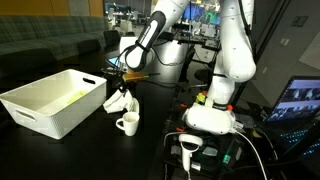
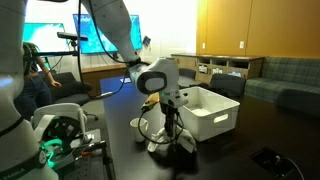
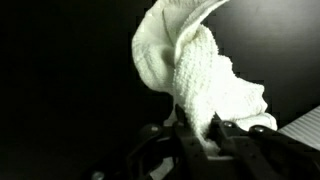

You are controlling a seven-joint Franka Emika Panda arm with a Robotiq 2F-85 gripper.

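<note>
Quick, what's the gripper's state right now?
Gripper: closed, fingers clamped on the white terry cloth towel.

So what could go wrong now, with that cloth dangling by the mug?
The gripper seems to pinch only a small part of the cloth, and the rest hangs loose, so it might slip free. The loose end hangs just beside the mug; a sideways move could knock or tip it. The bin stands close by, so the cloth might catch on its rim.
</note>
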